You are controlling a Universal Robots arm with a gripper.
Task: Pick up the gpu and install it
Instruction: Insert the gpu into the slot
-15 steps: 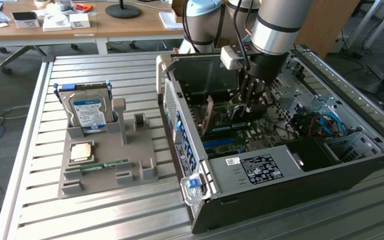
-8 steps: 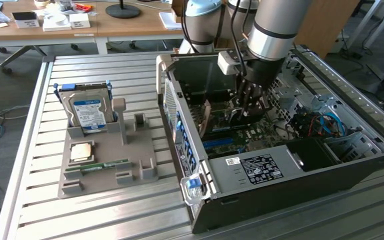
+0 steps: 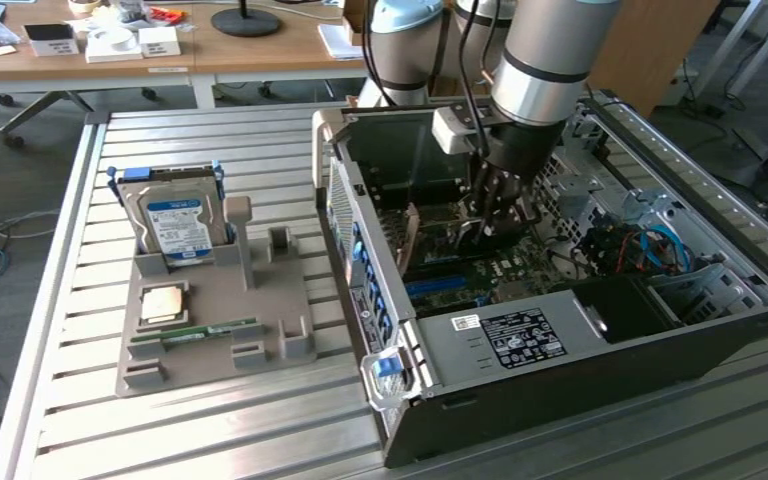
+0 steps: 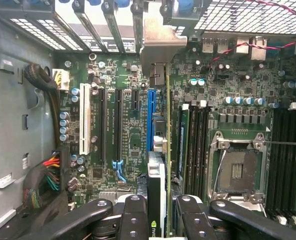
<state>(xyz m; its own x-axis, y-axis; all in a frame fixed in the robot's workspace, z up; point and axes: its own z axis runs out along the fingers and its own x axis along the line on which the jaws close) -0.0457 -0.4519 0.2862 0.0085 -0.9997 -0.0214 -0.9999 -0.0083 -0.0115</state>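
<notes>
- Thin green-edged, black-faced gpu card with silvery end bracket: stands edge-on over green motherboard, beside blue slot.
- Black metal gripper: fingers part-closed, pinching the card.
- Open black metal computer case on ribbed aluminium table; wooden desks behind.
- Card's near end hidden by fingers; seating in slot unclear.

The surface is a silvery metal top of long parallel slats with grooves between them, framed by a raised rail at its edge. Two things lie directly on it. A grey moulded holder sits flat towards the exterior view's left. A black computer case lies on its side towards the exterior view's right, open side up, just beside the holder. Bare slats show in front of both.
</notes>
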